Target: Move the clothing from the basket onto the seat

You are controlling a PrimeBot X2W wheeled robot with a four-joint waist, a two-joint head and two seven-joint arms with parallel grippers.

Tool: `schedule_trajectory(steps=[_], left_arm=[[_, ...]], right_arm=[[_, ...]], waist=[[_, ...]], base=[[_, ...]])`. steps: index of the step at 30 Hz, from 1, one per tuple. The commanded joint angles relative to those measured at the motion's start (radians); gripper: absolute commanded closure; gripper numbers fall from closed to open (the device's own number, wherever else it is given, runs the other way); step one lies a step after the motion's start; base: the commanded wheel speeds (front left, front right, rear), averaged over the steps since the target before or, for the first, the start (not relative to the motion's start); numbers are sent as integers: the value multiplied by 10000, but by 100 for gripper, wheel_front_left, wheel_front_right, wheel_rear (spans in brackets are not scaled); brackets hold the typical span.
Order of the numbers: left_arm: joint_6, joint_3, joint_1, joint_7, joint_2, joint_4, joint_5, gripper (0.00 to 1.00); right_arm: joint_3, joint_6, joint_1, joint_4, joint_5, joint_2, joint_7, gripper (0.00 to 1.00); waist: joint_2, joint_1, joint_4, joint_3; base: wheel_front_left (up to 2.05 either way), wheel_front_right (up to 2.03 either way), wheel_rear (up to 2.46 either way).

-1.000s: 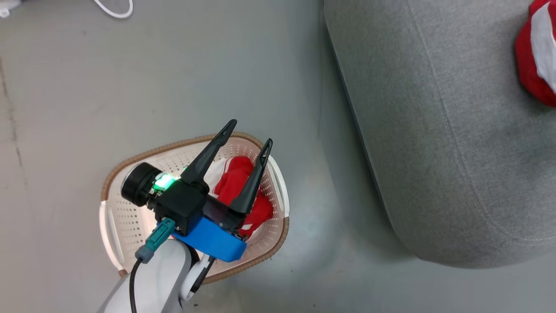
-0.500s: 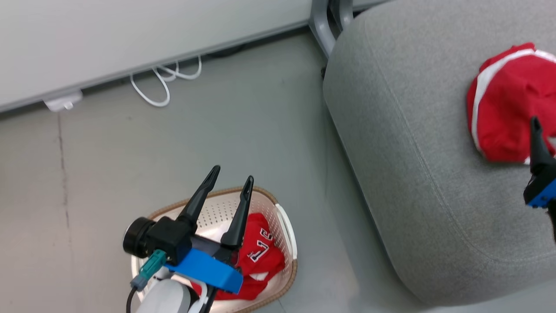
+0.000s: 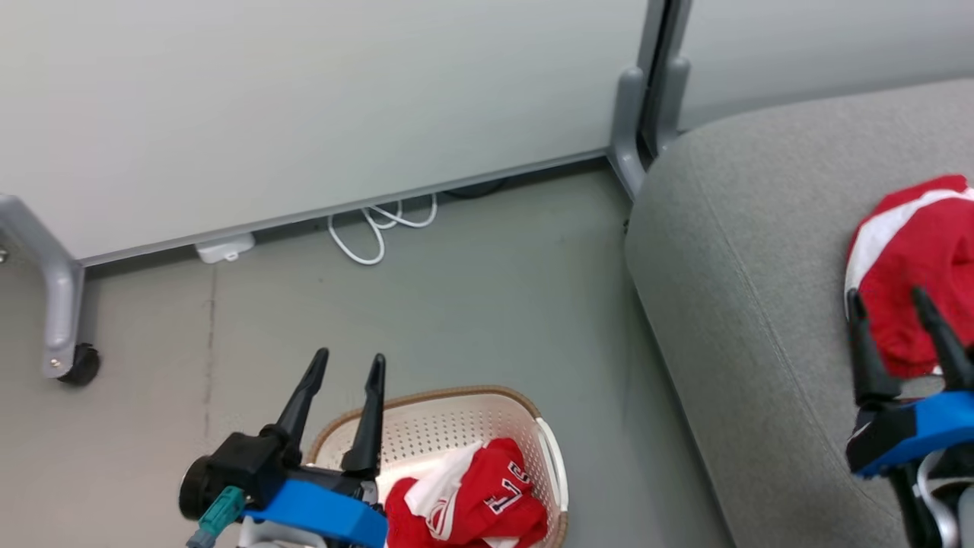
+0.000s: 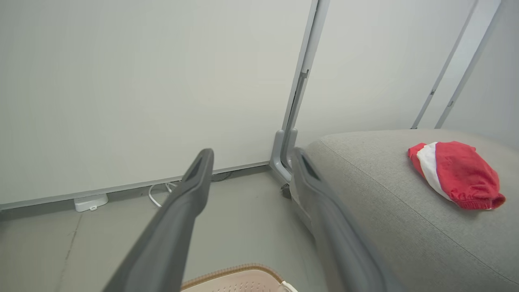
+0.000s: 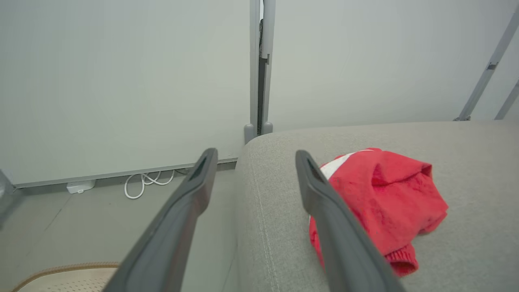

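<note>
A red garment with black-and-white numerals (image 3: 475, 506) lies crumpled in the cream perforated basket (image 3: 449, 426) on the floor at the bottom of the head view. My left gripper (image 3: 348, 364) hangs open and empty above the basket's left rim. A second red garment with a white stripe (image 3: 917, 262) rests on the grey seat (image 3: 746, 289) at the right; it also lies on the seat (image 4: 365, 182) in the left wrist view (image 4: 456, 172) and in the right wrist view (image 5: 385, 198). My right gripper (image 3: 889, 301) is open and empty just in front of that garment.
A pale wall panel with a grey metal post (image 3: 647, 99) stands behind the seat. White cables (image 3: 380, 228) and a small white box (image 3: 223, 249) lie along the wall's base. A grey leg with a black caster (image 3: 65, 335) stands at the far left.
The head camera has tilted up, so the wall has come into view and the basket sits lower. My left gripper has lifted out of the basket, empty. My right gripper has come into view by the seat garment.
</note>
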Motion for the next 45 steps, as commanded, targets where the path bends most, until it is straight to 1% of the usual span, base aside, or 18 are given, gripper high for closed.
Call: schedule_trajectory(steps=[1, 5, 9, 13, 17, 23, 27, 37, 41, 45], left_arm=[[-21, 161, 138, -27, -30, 21, 76, 0], [-21, 585, 364, -25, -26, 71, 144, 0], [-21, 970, 507, -27, -22, 167, 196, 0], [-21, 1337, 593, -27, -49, 251, 270, 0], [-21, 1574, 637, -27, -69, 327, 296, 0], [-21, 1691, 718, -27, -61, 468, 302, 0], [-21, 1729, 657, -27, -77, 487, 299, 0], [-21, 1667, 567, -27, -138, 521, 311, 0], [-21, 1586, 418, -27, -137, 499, 295, 0], [-21, 1399, 174, -27, -113, 502, 344, 0]], right_arm=[[71, 1, 330, -262, -73, 152, -7, 0], [410, 1, 876, -939, -179, 565, -84, 0], [648, 1, 1217, -1204, -175, 841, -163, 0], [782, 1, 1549, -1217, -68, 1077, -288, 0], [1033, 1, 1819, -1166, -179, 1165, -315, 0], [1185, 1, 1868, -1020, -99, 1282, -376, 0], [1215, 1, 1767, -965, -148, 1325, -397, 0], [1395, 1, 1564, -1017, -115, 1362, -293, 0], [1477, 1, 1391, -1058, -110, 1362, -321, 0], [1624, 1, 1000, -1191, -124, 1363, -362, 0]], waist=[[0, 2, 366, -335], [0, 2, 725, -544], [0, 2, 1088, -704], [0, 2, 1464, -815], [0, 2, 1745, -848], [0, 2, 1982, -832], [0, 2, 2028, -741], [0, 2, 1900, -575], [0, 2, 1805, -283], [0, 2, 1612, 354]], base=[[0, 0, 0], [0, 0, 0], [0, 0, 0], [0, 0, 0], [0, 0, 0], [0, 0, 0], [0, 0, 0], [0, 0, 0], [0, 0, 0], [0, 0, 0]])
